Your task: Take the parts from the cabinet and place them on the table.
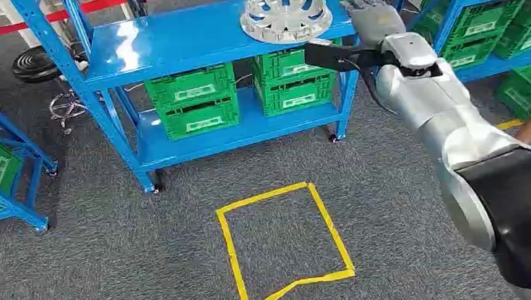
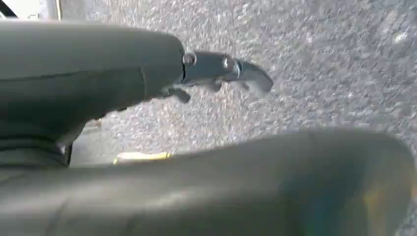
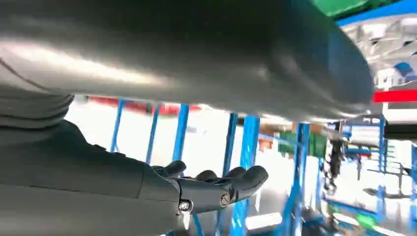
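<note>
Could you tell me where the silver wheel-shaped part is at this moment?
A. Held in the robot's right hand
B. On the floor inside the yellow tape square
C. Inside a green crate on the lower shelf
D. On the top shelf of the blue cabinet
D: the head view shows the silver wheel-shaped part lying on the top shelf of the blue cabinet, with the right hand raised just beside it and holding nothing.

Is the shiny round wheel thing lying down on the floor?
No, the shiny round part lies on the top blue shelf, beside the right robot hand.
</note>
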You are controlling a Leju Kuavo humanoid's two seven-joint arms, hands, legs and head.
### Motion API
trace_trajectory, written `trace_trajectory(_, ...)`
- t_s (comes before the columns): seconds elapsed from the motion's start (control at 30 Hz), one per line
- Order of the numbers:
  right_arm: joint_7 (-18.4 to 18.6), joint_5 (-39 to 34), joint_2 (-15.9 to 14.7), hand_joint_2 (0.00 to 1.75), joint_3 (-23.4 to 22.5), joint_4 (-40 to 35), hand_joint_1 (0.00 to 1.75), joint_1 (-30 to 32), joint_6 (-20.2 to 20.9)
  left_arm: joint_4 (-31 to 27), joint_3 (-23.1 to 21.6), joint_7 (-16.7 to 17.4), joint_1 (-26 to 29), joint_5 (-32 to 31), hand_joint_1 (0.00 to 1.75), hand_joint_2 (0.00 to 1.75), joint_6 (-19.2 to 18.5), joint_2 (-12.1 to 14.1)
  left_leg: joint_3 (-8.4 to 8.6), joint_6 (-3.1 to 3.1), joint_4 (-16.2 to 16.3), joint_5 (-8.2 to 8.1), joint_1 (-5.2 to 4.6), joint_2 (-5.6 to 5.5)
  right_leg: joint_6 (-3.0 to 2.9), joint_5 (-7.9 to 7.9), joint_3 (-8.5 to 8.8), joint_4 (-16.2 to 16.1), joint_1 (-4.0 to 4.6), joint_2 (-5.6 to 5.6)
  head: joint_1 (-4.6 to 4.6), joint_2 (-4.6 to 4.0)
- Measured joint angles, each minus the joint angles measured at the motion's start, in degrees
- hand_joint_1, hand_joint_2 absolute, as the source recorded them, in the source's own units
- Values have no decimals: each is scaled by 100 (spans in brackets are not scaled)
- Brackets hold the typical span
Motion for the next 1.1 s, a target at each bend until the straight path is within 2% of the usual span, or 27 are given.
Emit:
trace_trajectory(0.1,-2,-68,-70,0,441,0,0,-99,15,7,11,136,-54,-75,0,0,-9,-4,2,0,1,0,0,4,1,5,0,0,0,4,-2,0)
trace_trajectory(0.27,-2,-247,-127,0,911,0,0,-167,15,9,85,337,-69,-125,0,0,-90,-9,3,0,1,0,0,7,1,6,-2,0,1,7,-2,0)
trace_trajectory(0.43,0,-264,-153,0,1118,0,0,-190,15,15,103,363,-74,-129,0,0,-94,-11,3,0,1,0,1,7,1,6,-2,0,1,7,-2,0)
trace_trajectory(0.53,-13,-407,-173,0,1166,0,0,-191,15,15,103,510,-86,-208,0,0,-155,-11,2,0,2,0,0,7,1,6,-3,0,1,7,-2,0)
trace_trajectory(0.7,-6,-706,-271,0,1319,2,0,-170,11,15,103,468,-166,-223,0,0,-205,-11,-27,20,45,-12,-28,5,29,22,-14,-9,-32,7,-2,0)
trace_trajectory(0.77,20,-754,-317,0,1378,2,0,-147,-22,15,103,461,-202,-226,0,0,-208,-11,-33,47,52,-18,-43,11,54,34,-15,-25,-44,18,-2,0)
trace_trajectory(0.8,18,-782,-341,0,1409,2,0,-135,-48,15,103,461,-222,-230,0,0,-208,-11,-40,79,32,-32,-50,20,85,34,-9,-59,-50,27,-2,0)
trace_trajectory(0.83,15,-813,-385,0,1424,7,0,-109,-81,15,103,463,-232,-234,0,0,-208,-11,-81,143,-24,-53,-22,22,129,139,-36,107,-27,33,0,0)
trace_trajectory(0.87,15,-846,-415,0,1442,7,0,-93,-107,15,103,475,-232,-239,0,0,-208,-13,-12,205,-49,-72,-16,27,140,155,-53,142,-37,31,-7,0)
trace_trajectory(0.93,-7,-905,-470,0,1466,2,0,-82,-188,15,103,494,-208,-247,0,0,-206,-13,108,249,-79,-82,3,57,165,21,-269,441,-39,-64,26,0)
trace_trajectory(0.97,-2,-924,-483,0,1487,0,0,-84,-236,15,103,494,-206,-256,0,0,-207,-11,119,256,-74,-97,3,76,195,-116,-487,770,-38,-71,37,0)
trace_trajectory(1.0,0,-929,-505,0,1505,-2,0,-63,-262,15,103,496,-202,-258,0,0,-208,-11,129,245,-74,-125,2,88,185,-275,-775,1198,-41,-72,33,0)
trace_trajectory(1.03,0,-944,-540,0,1536,-2,0,-5,-291,15,103,496,-186,-261,0,0,-205,-11,153,232,-67,-151,4,101,164,-360,-1067,1590,-42,-72,39,0)
trace_trajectory(1.07,-9,-973,-575,0,1558,-2,0,70,-313,15,103,496,-166,-261,0,0,-205,-11,195,217,-65,-192,12,104,172,-315,-1247,1752,-50,-75,37,0)
trace_trajectory(1.1,-11,-992,-628,0,1571,-2,0,146,-337,15,103,498,-142,-265,0,0,-205,-11,253,198,-65,-242,23,107,175,-143,-1284,1639,-61,-85,39,0)
